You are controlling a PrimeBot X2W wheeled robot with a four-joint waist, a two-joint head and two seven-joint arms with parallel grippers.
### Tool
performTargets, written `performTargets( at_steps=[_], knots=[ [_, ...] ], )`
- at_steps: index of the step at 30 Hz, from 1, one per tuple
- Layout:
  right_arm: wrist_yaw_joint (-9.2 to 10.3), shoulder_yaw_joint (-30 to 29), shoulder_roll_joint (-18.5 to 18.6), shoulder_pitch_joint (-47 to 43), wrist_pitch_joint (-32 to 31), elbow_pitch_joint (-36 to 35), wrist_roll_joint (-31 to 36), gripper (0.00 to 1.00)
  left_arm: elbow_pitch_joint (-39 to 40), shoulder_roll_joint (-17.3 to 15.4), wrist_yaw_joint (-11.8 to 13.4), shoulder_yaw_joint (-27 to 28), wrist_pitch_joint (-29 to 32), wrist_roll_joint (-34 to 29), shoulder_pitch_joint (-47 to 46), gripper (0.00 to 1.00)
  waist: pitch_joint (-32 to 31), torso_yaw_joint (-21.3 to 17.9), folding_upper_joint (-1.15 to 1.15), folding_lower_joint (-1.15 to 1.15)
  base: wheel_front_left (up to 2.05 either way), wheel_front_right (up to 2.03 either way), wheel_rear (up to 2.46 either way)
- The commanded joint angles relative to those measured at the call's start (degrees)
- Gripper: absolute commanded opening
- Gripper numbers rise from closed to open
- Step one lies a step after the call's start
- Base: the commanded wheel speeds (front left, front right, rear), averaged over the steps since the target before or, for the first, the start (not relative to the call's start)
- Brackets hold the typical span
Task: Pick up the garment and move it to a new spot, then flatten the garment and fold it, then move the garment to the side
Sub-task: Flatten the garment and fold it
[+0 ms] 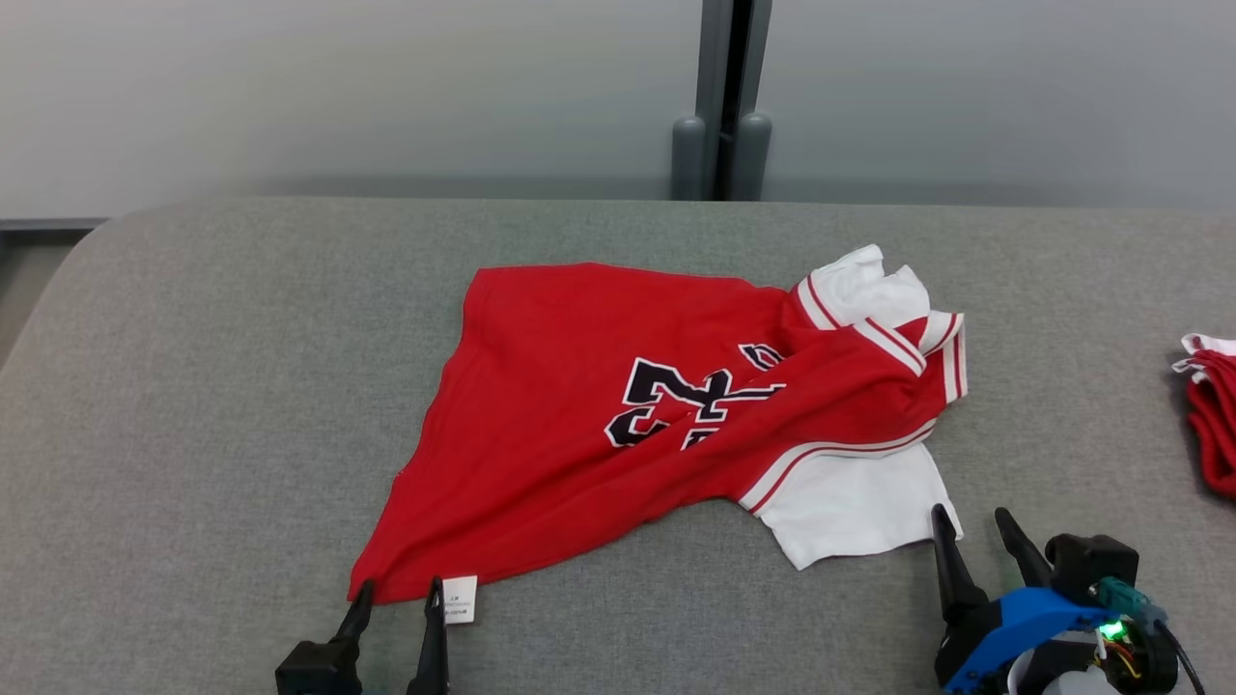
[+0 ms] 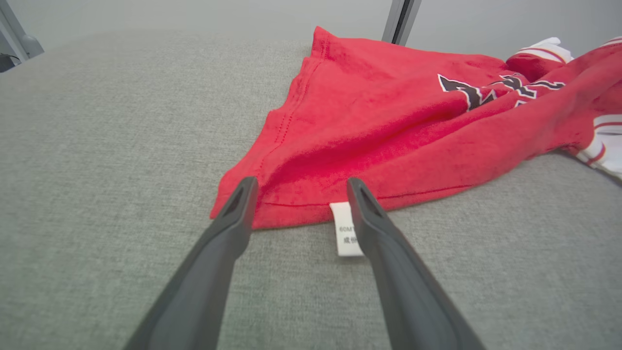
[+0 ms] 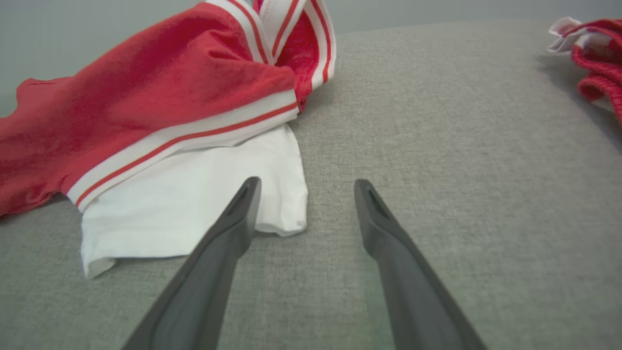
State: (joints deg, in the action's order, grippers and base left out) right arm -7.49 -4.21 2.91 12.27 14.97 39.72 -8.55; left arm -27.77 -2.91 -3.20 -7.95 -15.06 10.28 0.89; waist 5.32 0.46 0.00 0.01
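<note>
A red garment with dark numbers and white sleeves lies rumpled and partly folded over itself in the middle of the grey table. My left gripper stands open at its near left corner, fingers either side of the hem beside a small white label. My right gripper is open too, just off the near right tip of the white sleeve, with its left finger at the sleeve's edge. Nothing is held by either.
Another red and white cloth lies bunched at the table's right edge, also in the right wrist view. A grey post stands behind the table's far edge against a pale wall.
</note>
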Motion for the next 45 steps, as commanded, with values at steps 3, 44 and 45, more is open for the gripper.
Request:
performTargets(
  at_steps=[3, 44, 45],
  knots=[
    [0.0, -0.93, 0.03, 3.5, 0.28, 3.39, 0.24, 1.0, -0.02, -0.01, -0.66, 0.29, -0.15, -0.31, -2.01, 1.0, 2.33, 1.71, 0.0, -0.01, 0.0, 0.0, 0.0],
    [0.07, -11.19, 0.17, -4.15, -0.05, 1.78, 6.49, 0.0, -8.11, 0.0, -4.14, -2.27, 0.03, 7.54, -3.32, 1.0, 1.92, -2.92, 0.0, -0.01, 0.0, 0.0, 0.0],
    [0.06, -11.1, 0.17, -4.04, -0.05, 1.67, 6.48, 0.0, -8.12, 0.01, -4.2, -2.38, 0.03, 7.85, -3.47, 1.0, 1.96, -2.95, 0.0, -0.01, 0.0, 0.0, 0.0]
  ],
)
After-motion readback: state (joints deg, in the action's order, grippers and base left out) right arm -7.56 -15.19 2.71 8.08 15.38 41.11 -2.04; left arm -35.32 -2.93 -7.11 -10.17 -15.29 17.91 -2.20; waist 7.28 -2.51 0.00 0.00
